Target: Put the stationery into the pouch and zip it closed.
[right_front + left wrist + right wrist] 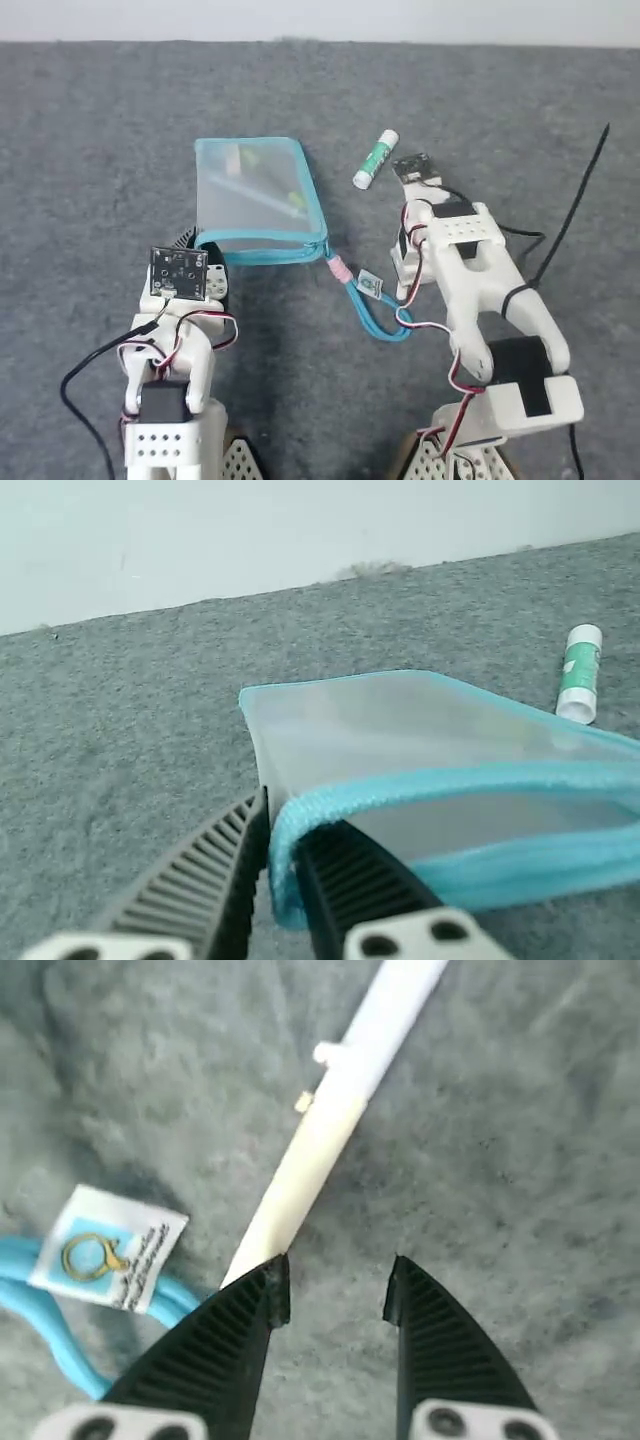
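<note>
The left pincer [280,845] is clenched on the pouch [400,730]. Its two ribbed fingers [220,880] clamp the teal rim at the pouch's near left corner, and the rim runs up between them.

The right pincer [335,1285] is released: its jaws stand apart with bare table [520,1160] in the gap. It points down at the table just right of the pouch's near right corner. A white pen [330,1130] lies on the table just past this pincer. The pen's near end meets the tip of one finger and the shaft slants away from it, so the pen sits outside the gap. A blue strap [50,1320] and a white label [108,1247] lie beside that same finger, on the side toward the pouch.

The pouch lies flat with its mouth facing the arms, and the two rims are slightly parted. A pink zip pull [338,268] sits at the pouch's near right corner, and the strap runs from it toward the right arm. Faint shapes show through the pouch wall but are too dim to identify.

The glue [376,159] lies on the table past the pouch's far right corner, apart from the pouch.
</note>
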Tool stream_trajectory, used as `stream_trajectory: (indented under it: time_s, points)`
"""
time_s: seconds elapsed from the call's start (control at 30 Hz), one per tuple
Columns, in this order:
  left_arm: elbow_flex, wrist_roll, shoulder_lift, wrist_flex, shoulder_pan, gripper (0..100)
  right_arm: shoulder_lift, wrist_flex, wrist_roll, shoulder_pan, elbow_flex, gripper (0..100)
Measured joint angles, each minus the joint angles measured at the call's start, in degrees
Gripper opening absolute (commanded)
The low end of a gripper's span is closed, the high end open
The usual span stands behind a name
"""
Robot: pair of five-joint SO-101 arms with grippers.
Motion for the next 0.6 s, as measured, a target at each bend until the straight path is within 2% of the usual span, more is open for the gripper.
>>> stream_trajectory:
  time_s: [0.27, 0.6]
  points:
    - [0.00, 0.00, 0.00, 0.00, 0.00, 1, -0.26, -5.80, -5.45, -1.85, 5.27, 16.5]
    - [0.00, 0.00, 0.00, 0.00, 0.79, 1, -7.12, -1.93, -11.96, -3.34, 3.08, 16.8]
